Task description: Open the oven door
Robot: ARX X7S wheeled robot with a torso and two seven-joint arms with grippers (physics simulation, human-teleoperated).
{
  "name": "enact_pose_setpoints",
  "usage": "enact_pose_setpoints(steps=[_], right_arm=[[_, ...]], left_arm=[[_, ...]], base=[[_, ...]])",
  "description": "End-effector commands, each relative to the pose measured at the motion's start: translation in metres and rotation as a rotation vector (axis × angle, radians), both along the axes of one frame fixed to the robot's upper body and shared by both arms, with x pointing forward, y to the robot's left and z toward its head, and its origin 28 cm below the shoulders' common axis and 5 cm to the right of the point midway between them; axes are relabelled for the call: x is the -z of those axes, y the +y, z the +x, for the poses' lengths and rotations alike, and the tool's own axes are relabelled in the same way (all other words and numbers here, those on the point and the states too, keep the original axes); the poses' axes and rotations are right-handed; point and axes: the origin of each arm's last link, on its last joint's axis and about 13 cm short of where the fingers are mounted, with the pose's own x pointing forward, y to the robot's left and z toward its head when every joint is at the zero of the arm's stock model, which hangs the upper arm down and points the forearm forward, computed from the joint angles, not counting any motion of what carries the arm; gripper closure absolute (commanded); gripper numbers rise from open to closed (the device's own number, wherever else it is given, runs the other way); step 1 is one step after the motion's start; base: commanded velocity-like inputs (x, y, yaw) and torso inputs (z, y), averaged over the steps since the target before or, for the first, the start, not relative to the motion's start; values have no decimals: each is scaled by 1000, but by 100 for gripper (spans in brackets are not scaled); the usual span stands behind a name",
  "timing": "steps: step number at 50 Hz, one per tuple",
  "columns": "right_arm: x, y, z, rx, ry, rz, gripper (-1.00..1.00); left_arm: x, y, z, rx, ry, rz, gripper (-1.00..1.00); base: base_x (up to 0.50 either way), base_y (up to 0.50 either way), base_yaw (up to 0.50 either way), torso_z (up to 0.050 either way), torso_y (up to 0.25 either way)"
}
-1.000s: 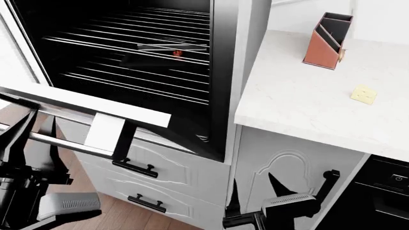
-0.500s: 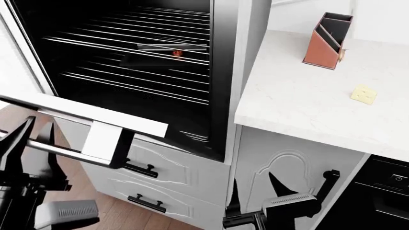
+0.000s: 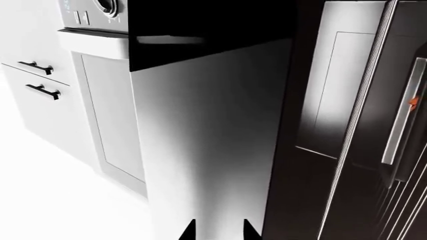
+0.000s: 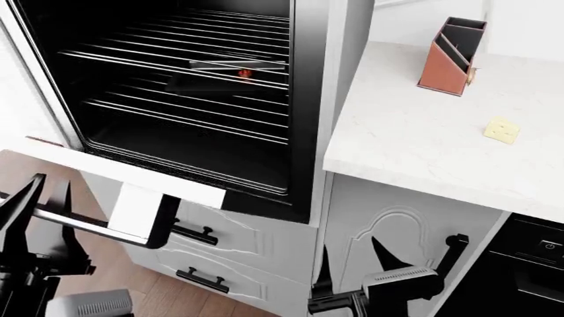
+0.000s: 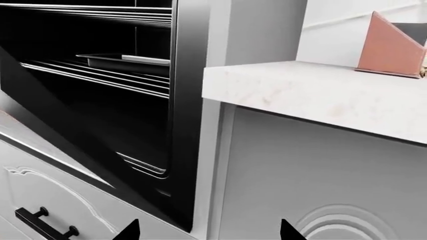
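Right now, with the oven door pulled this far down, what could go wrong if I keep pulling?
1. The left gripper straddles the long steel bar handle with its jaws apart, so the bar could slip out.
2. The dark glass oven door swings down over the white drawers' black handles, where the left arm could catch.
3. The right gripper hangs open near the white panelled cabinet door; moving the base could bump it.

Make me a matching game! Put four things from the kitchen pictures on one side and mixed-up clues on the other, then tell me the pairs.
Things:
1. oven door
2. knife block
3. yellow card
4. drawer handle

Clues:
A. reddish-brown, standing on the countertop
B. black bar on a white front below the oven
C. swung down, open
D. lying flat on the countertop

Pairs: 1-C, 2-A, 3-D, 4-B
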Motion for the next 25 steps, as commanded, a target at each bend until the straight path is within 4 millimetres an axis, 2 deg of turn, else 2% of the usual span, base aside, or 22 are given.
enact_pose_setpoints(steps=[1,25], right_arm=[[0,0,1,1,-2,0,-100],[0,0,0,5,-6,-5,-100]], left_arm=[[6,-13,-8,86,-31,72,100],[20,-12,-25,103,-35,81,100]], base=[[-11,-4,-6,0,0],[1,-3,-3,0,0]])
